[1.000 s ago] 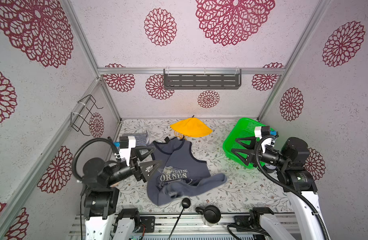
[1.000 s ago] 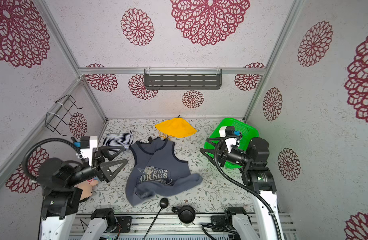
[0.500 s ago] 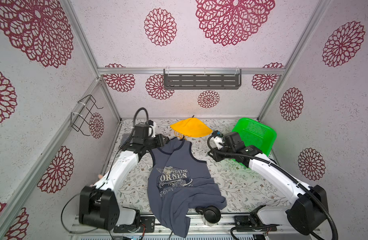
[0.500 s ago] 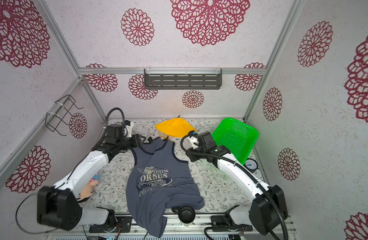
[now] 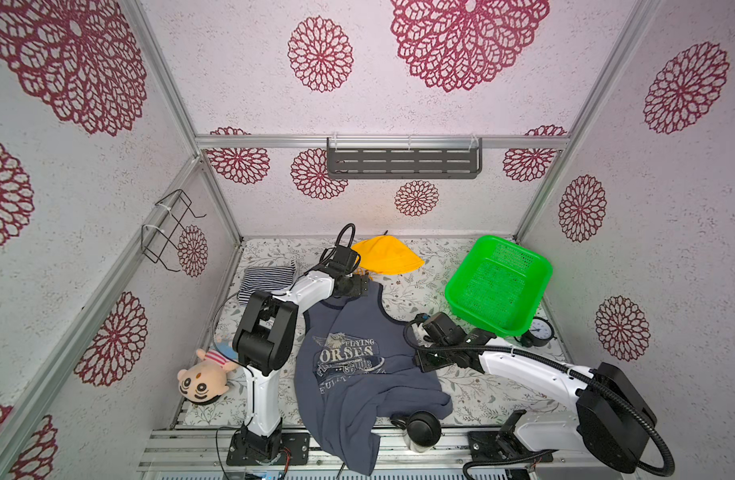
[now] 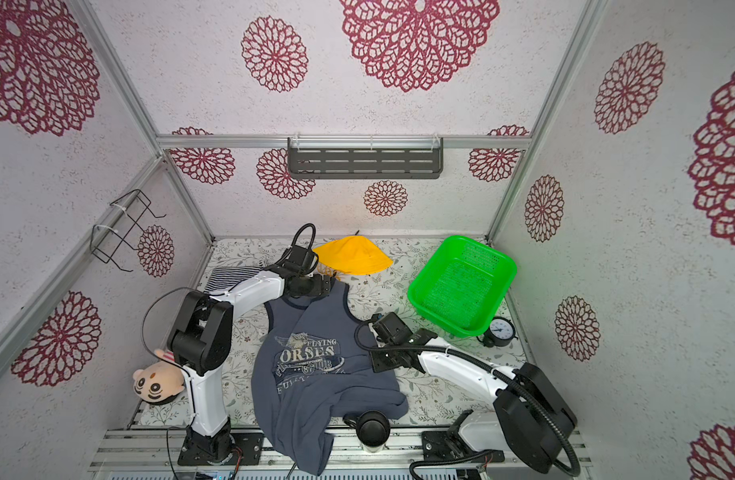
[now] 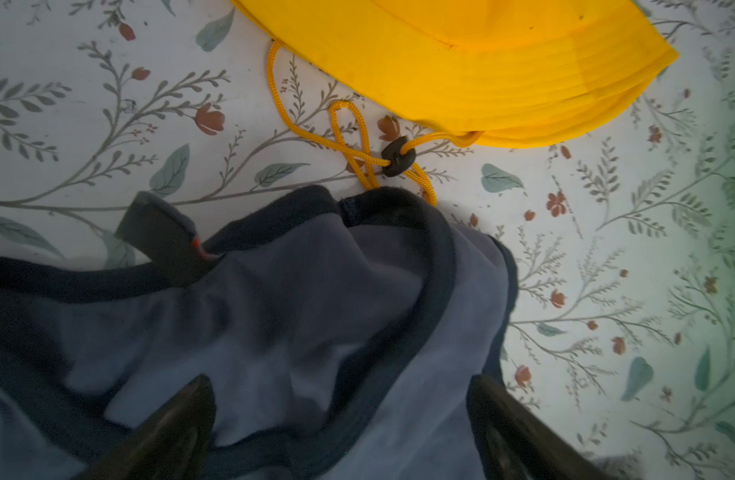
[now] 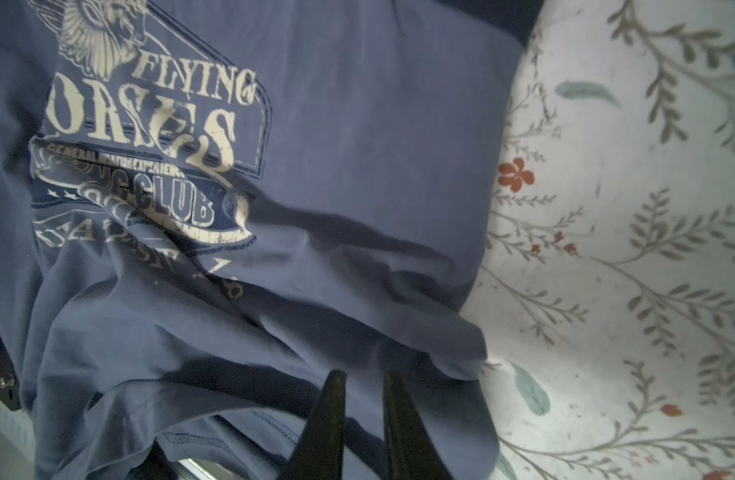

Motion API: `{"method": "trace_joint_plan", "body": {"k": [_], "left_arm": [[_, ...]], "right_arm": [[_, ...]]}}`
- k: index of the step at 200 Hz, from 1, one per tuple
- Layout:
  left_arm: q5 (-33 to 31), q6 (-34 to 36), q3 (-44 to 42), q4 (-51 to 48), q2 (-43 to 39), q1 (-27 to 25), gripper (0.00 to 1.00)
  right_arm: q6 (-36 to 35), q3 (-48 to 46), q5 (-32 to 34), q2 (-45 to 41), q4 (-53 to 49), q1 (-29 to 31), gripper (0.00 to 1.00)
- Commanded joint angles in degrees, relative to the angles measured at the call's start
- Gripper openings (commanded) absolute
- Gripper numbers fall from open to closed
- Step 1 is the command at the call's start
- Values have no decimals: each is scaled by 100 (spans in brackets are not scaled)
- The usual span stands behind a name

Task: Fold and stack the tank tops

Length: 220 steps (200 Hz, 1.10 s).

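A slate blue-grey tank top [image 5: 349, 374] [image 6: 307, 374] with a cream "Horses" print lies chest-up mid-table, its hem hanging over the front edge. My left gripper [image 5: 363, 286] [image 6: 326, 286] [image 7: 340, 380] stands open over the shoulder straps [image 7: 274, 311], with nothing pinched. My right gripper [image 5: 417, 363] [image 6: 376, 363] [image 8: 361, 374] sits at the top's right side. Its fingers are nearly together on a fold of the blue cloth [image 8: 357, 166]. A folded navy-and-white striped tank top [image 5: 266, 280] [image 6: 228, 276] lies at the back left.
A yellow hat [image 5: 388, 259] [image 6: 353, 259] [image 7: 482, 62] lies just beyond the straps, its cord touching them. A green basket [image 5: 461, 266] [image 6: 426, 264] leans at the back right, over a clock [image 5: 538, 332]. At the left sits a plush doll [image 5: 201, 380], at the front edge a black cup [image 5: 421, 428].
Half a second ago the left gripper was at the shoulder straps and the right one off beside the armhole. The left one has opened there. The right one has come toward the front, to the top's right side.
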Motion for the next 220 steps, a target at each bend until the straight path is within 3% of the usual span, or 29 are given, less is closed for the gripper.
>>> {"method": "trace_joint_plan", "body": {"k": [1, 11, 42, 55, 83, 124, 166, 196, 203, 220], "left_arm": [[-436, -118, 237, -140, 380, -24, 90], [-518, -180, 284, -115, 501, -27, 75], [-575, -413, 394, -21, 714, 76, 15], [-560, -497, 357, 45, 683, 150, 0], [-592, -645, 130, 221, 414, 365, 0], [-894, -852, -423, 378, -302, 707, 0], [-1165, -1340, -1304, 678, -1300, 1110, 0], [-1382, -1517, -1752, 818, -1804, 1175, 0], [-1366, -1519, -1774, 820, -1847, 1183, 13], [-1225, -1500, -1750, 816, -1854, 1175, 53]], "right_arm": [[508, -273, -19, -109, 304, 96, 20], [563, -399, 14, -79, 400, 105, 19], [583, -484, 369, 199, 395, 84, 16], [577, -492, 569, 332, 417, -1, 13], [367, -445, 877, 665, 536, -515, 6], [-285, 145, 1187, 1482, 926, -1284, 5], [-1055, 1528, 1208, 2726, 1272, -1860, 5], [-1527, 2698, 1273, 3002, 903, -2175, 8], [-1631, 2910, 1263, 2991, 726, -2224, 14], [-1809, 3300, 1142, 2904, 243, -2287, 42]]}}
